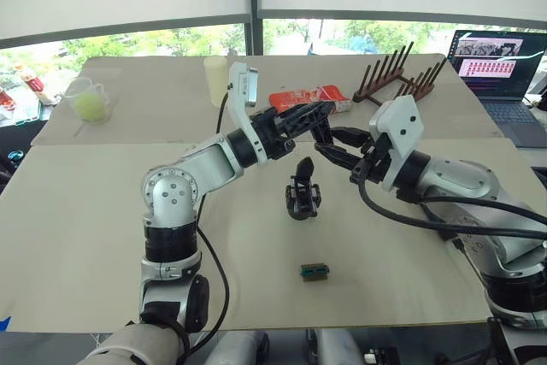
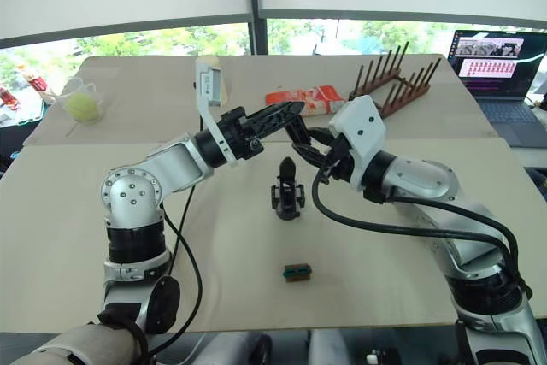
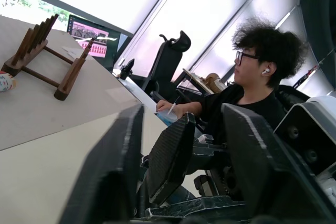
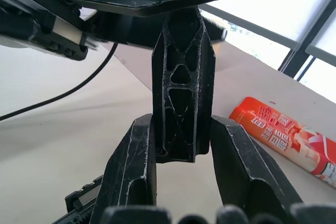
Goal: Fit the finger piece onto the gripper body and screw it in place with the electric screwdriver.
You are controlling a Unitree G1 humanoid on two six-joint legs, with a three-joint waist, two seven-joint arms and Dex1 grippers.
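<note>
A: Nearest on the table point(image 1: 102, 237), a small green-and-black block point(image 1: 314, 272) lies alone; behind it the gripper body point(image 1: 302, 194) stands upright, one pointed finger raised.

B: And above that?

A: The two grippers meet in the air over it. From the head views the finger piece point(image 4: 181, 108) is lost among black fingers. The right wrist view shows it plainly, a ribbed, tapered piece pinched between the right gripper point(image 4: 181, 145)'s pads.

B: The left gripper point(image 3: 181, 150)?

A: Spread, its fingers either side of the piece, seen from the left wrist. Contact cannot be judged.

B: Farther back?

A: An orange packet point(image 1: 309, 98), a wooden rack point(image 1: 400, 79), a laptop point(image 1: 498, 66), a cup holding something yellow-green point(image 1: 91, 100); the left wrist view alone shows a seated person point(image 3: 247, 98)
</note>
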